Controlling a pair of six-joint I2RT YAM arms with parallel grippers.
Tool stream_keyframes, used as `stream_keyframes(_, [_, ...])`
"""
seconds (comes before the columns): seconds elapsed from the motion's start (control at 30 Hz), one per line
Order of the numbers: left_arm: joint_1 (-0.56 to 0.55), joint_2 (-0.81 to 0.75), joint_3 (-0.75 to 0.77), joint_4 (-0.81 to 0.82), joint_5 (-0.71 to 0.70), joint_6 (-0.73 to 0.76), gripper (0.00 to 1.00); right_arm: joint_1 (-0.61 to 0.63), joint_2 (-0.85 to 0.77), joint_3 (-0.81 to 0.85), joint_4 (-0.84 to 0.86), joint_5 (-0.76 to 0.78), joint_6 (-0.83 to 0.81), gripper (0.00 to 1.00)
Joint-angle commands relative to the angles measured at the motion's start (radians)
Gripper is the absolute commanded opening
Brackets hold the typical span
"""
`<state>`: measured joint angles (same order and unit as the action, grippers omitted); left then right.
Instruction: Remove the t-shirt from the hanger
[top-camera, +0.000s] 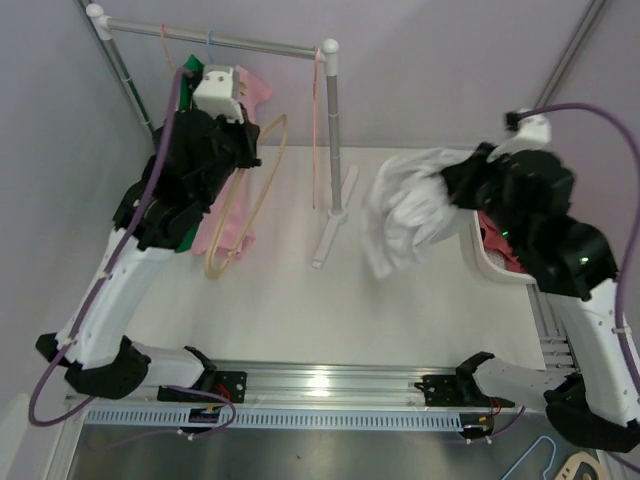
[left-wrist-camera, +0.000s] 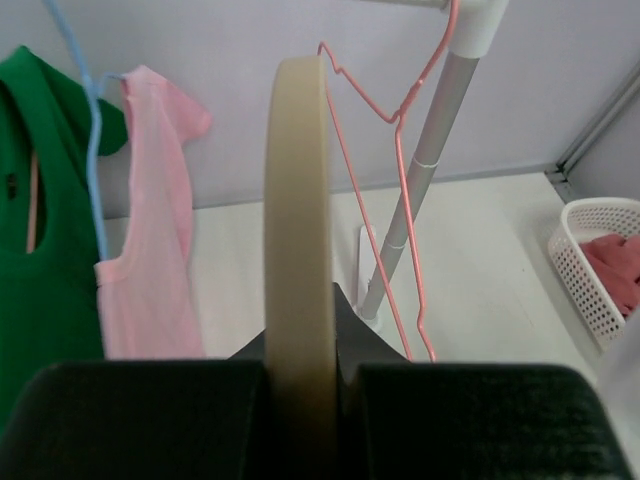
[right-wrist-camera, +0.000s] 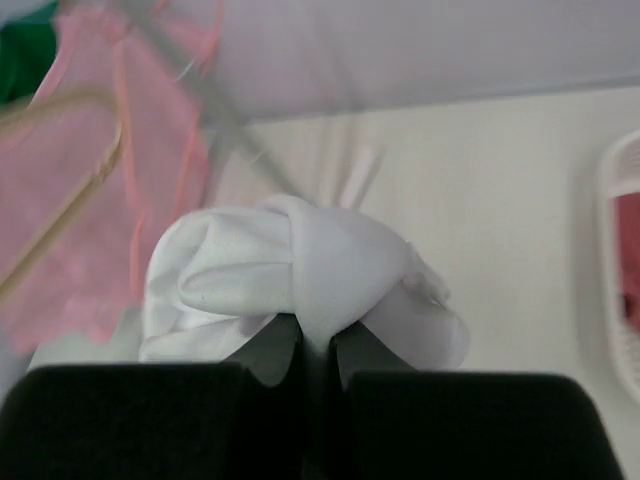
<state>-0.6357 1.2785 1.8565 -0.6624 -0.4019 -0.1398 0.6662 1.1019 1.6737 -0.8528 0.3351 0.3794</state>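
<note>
T-shirt (top-camera: 405, 210), white and bunched, dangled from the right gripper (right-wrist-camera: 316, 340), which was pinched shut on a fold just left of the white basket (top-camera: 482, 262). Left gripper (left-wrist-camera: 300, 335) was clamped on the bare tan hanger (left-wrist-camera: 297, 180), near the rack pole (top-camera: 333, 130). Risk noted: the grip looked thin. A quick swing could slip the cloth free, or the trailing fabric could catch on the pole or the basket rim.
</note>
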Motion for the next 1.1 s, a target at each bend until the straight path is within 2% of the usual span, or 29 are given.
stream_keyframes(0.0, [0.042,0.062,0.09,0.07,0.087,-0.018,0.01,-0.267,0.055,0.157,-0.14,-0.129,-0.115,0.0])
stream_keyframes(0.03, [0.054,0.103,0.116,0.082,0.121,-0.008,0.01,-0.413,0.065,0.191,-0.129,-0.207,-0.126,0.0])
stream_keyframes(0.13, [0.117,0.168,0.144,0.116,0.179,-0.001,0.01,-0.603,0.139,0.293,-0.124,-0.316,-0.119,0.0])
stream_keyframes(0.17, [0.128,0.183,0.151,0.139,0.189,0.003,0.01,-0.716,0.163,0.307,-0.12,-0.374,-0.116,0.0])
stream_keyframes(0.2, [0.142,0.196,0.161,0.148,0.186,0.011,0.01,-0.755,0.183,0.31,-0.109,-0.439,-0.103,0.0])
stream_keyframes(0.27, [0.149,0.228,0.185,0.173,0.173,0.028,0.01,-0.813,0.229,0.282,-0.071,-0.447,-0.093,0.0])
stream_keyframes(0.4, [0.169,0.283,0.226,0.241,0.187,0.054,0.01,-1.018,0.253,0.152,0.055,-0.502,-0.03,0.0])
stream_keyframes(0.53, [0.202,0.384,0.337,0.21,0.232,0.037,0.01,-1.113,0.306,0.04,0.149,-0.528,0.035,0.01])
stream_keyframes(0.57, [0.206,0.396,0.346,0.222,0.253,0.037,0.01,-1.12,0.328,0.028,0.167,-0.493,0.044,0.16])
stream_keyframes(0.6, [0.214,0.413,0.349,0.234,0.273,0.048,0.01,-1.155,0.364,0.006,0.176,-0.475,0.047,0.39])
stream_keyframes(0.63, [0.214,0.423,0.351,0.259,0.273,0.054,0.01,-1.186,0.378,-0.005,0.193,-0.46,0.059,0.51])
stream_keyframes(0.67, [0.215,0.433,0.363,0.262,0.282,0.058,0.01,-1.214,0.386,-0.02,0.217,-0.468,0.09,0.79])
stream_keyframes(0.7, [0.22,0.444,0.381,0.267,0.296,0.065,0.01,-1.237,0.394,-0.031,0.233,-0.478,0.096,0.97])
stream_keyframes(0.8, [0.222,0.507,0.452,0.241,0.305,0.088,0.01,-1.197,0.38,0.041,0.193,-0.407,0.049,1.0])
stream_keyframes(0.9, [0.223,0.559,0.524,0.231,0.322,0.086,0.01,-1.061,0.322,0.06,0.198,-0.355,-0.014,0.99])
stream_keyframes(0.97, [0.223,0.581,0.547,0.241,0.339,0.077,0.01,-0.986,0.239,0.037,0.238,-0.388,-0.02,0.99])
stream_keyframes(1.07, [0.223,0.602,0.555,0.245,0.357,0.071,0.01,-0.935,0.214,0.044,0.225,-0.433,-0.017,1.0])
